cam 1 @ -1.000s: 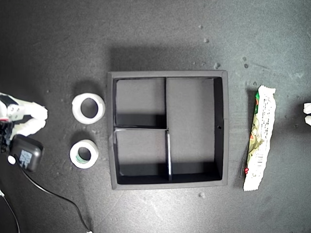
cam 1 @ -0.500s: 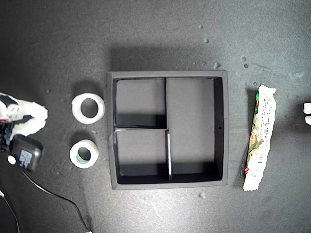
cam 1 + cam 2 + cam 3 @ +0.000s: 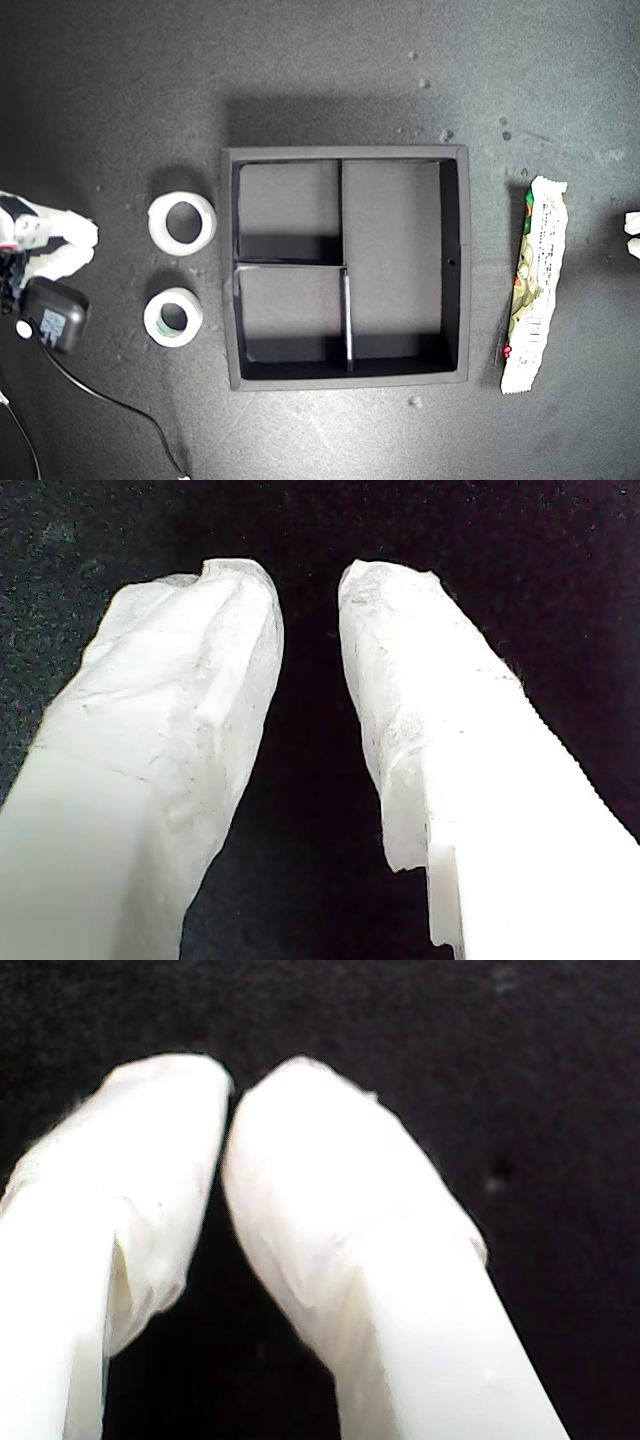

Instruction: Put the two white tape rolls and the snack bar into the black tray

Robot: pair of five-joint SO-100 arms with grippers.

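Note:
The black tray sits mid-mat in the exterior view, its three compartments holding nothing. At the exterior view's left lie the plain white tape roll and, nearer the camera, the green-cored tape roll. The snack bar lies lengthwise at the tray's right in the exterior view. My first gripper is open over bare black mat, nothing between its fingers. My second gripper is shut on nothing, tips touching. The wrist views do not show which arm is which.
One arm's white gripper rests at the exterior view's left edge, beside a small black camera module with a cable trailing toward the bottom. A sliver of the other arm shows at the right edge. Small greyish marks dot the mat.

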